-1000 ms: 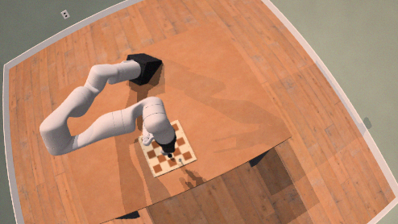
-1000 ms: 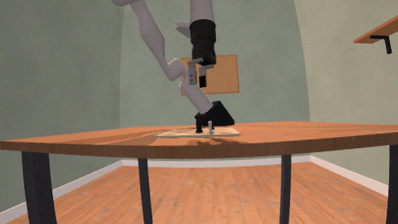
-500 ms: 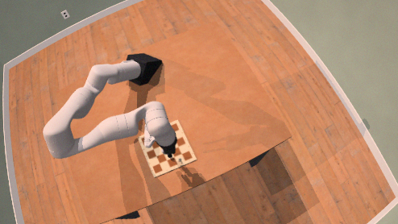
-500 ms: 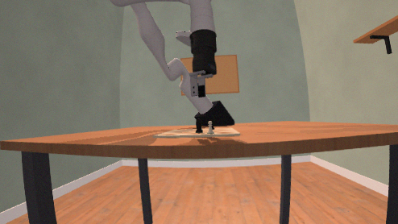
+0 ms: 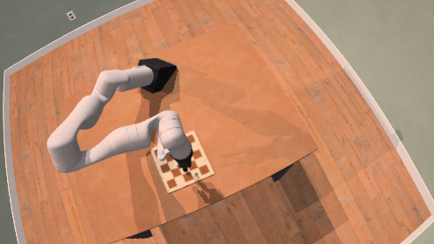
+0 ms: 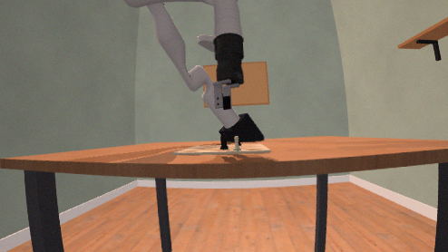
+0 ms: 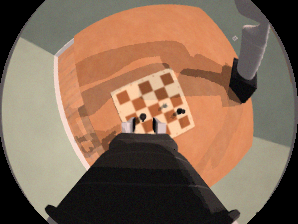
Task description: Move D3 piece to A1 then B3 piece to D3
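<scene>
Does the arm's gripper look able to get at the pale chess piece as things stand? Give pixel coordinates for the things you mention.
Probably yes: the gripper point(image 5: 184, 168) point(image 6: 223, 108) point(image 7: 144, 122) is open above the board point(image 5: 169, 190) point(image 6: 258, 150) point(image 7: 123, 109), and nothing covers the pale piece point(image 5: 196, 175) point(image 6: 237, 144) point(image 7: 164, 106). It would need to shift sideways and descend, minding the black pieces point(image 7: 143, 117) point(image 7: 180, 111).

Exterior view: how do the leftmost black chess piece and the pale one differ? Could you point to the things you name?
The leftmost black piece point(image 6: 224, 140) is dark throughout; the pale piece point(image 5: 196, 175) point(image 6: 237, 143) point(image 7: 164, 106) is whitish. The black piece's top reaches higher in the exterior view than the pale piece's. Both stand upright on the board point(image 5: 171, 183) point(image 6: 195, 150) point(image 7: 123, 97).
</scene>
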{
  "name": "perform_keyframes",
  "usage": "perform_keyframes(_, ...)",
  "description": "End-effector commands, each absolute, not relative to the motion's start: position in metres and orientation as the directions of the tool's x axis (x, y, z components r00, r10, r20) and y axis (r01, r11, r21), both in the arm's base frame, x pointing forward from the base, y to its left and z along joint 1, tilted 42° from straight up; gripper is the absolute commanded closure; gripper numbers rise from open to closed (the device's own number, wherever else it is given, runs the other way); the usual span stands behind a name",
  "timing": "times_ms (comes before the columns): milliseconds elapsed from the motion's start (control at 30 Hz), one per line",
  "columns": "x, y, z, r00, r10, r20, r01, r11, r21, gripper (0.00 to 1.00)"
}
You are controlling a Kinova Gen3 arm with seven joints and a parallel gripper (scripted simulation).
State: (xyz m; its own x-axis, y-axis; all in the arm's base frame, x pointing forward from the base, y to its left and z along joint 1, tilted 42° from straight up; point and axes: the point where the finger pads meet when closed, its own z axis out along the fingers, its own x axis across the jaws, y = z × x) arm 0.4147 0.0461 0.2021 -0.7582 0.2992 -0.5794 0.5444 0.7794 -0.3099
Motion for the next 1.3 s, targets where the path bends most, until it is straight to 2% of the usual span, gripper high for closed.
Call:
perform_keyframes(0,0.417,0.044,0.202,-0.755,0.3,-0.583,0.546,0.779,-0.307,0.27)
perform_keyframes(1267,0.423,0.033,0.187,-0.756,0.3,-0.582,0.547,0.779,-0.308,0.27)
